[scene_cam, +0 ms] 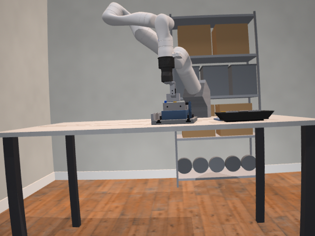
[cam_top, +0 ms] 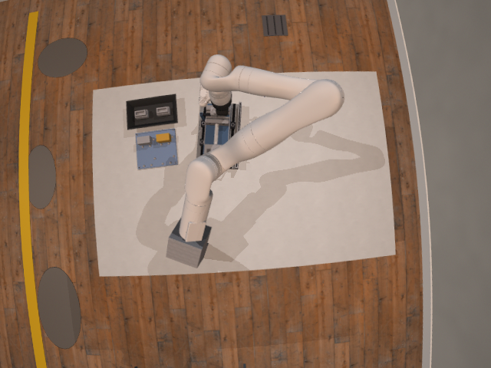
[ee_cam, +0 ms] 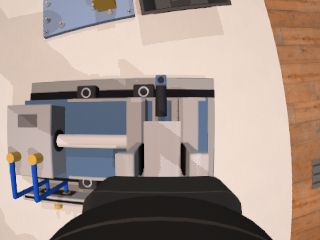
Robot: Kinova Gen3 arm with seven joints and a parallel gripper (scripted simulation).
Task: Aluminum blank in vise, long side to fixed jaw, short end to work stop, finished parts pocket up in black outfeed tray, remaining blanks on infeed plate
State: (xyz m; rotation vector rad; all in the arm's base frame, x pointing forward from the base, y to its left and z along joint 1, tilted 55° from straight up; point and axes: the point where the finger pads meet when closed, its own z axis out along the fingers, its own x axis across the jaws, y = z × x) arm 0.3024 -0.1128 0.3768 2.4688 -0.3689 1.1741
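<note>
My gripper point(scene_cam: 173, 93) point(ee_cam: 162, 154) is shut on a plain gray aluminum blank point(scene_cam: 173, 97) point(ee_cam: 162, 142). In the exterior view the blank is level, its underside around the top of the fixed jaw point(scene_cam: 173, 105) point(ee_cam: 190, 117); the exact gap is unclear. From the wrist it appears over the space between the jaws, its short end near the work stop point(ee_cam: 161, 102). The low bars are mostly hidden. Two pocketed parts point(cam_top: 141, 113) point(cam_top: 162, 110) lie pocket up in the black tray point(cam_top: 150, 126) point(scene_cam: 244, 116). A gray blank point(cam_top: 143, 139) and brass blank point(cam_top: 163, 137) rest on the infeed plate point(cam_top: 144, 155) point(ee_cam: 70, 12).
The hose end block point(ee_cam: 35, 135), with blue hoses point(ee_cam: 34, 180), stands at the vise's other end, joined by a pale rod point(ee_cam: 92, 141) to the moving jaw point(ee_cam: 134, 117). The arm point(cam_top: 273, 119) covers part of the vise in the top view.
</note>
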